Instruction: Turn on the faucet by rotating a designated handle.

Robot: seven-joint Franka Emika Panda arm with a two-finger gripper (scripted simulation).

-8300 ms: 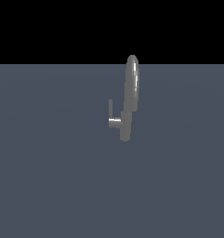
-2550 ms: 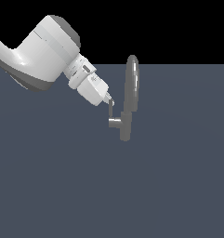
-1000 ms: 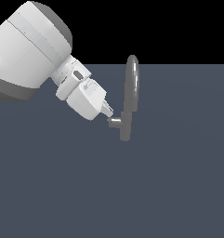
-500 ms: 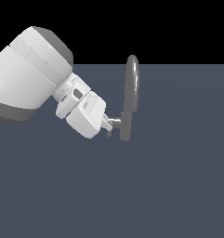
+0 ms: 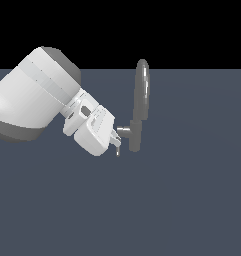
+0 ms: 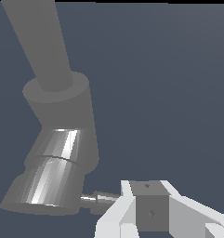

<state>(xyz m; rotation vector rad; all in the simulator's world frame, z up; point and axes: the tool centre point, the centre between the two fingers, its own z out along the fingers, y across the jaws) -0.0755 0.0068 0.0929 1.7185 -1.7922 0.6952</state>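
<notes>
Gripper (image 5: pixel 115 145) presses against the handle (image 5: pixel 123 131) beside the faucet (image 5: pixel 138 107), likely to lever it round; finger grip can't be told

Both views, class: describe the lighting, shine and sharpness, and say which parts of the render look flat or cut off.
Exterior view: even, shadowless light on a flat slate floor under a black band; the glossy grey metal faucet shows only a soft sheen, edges sharp. Wrist view: bright streaked highlights on the faucet's cylinder body, no blur; the white gripper is cropped by the frame, its fingers not clearly shown.
</notes>
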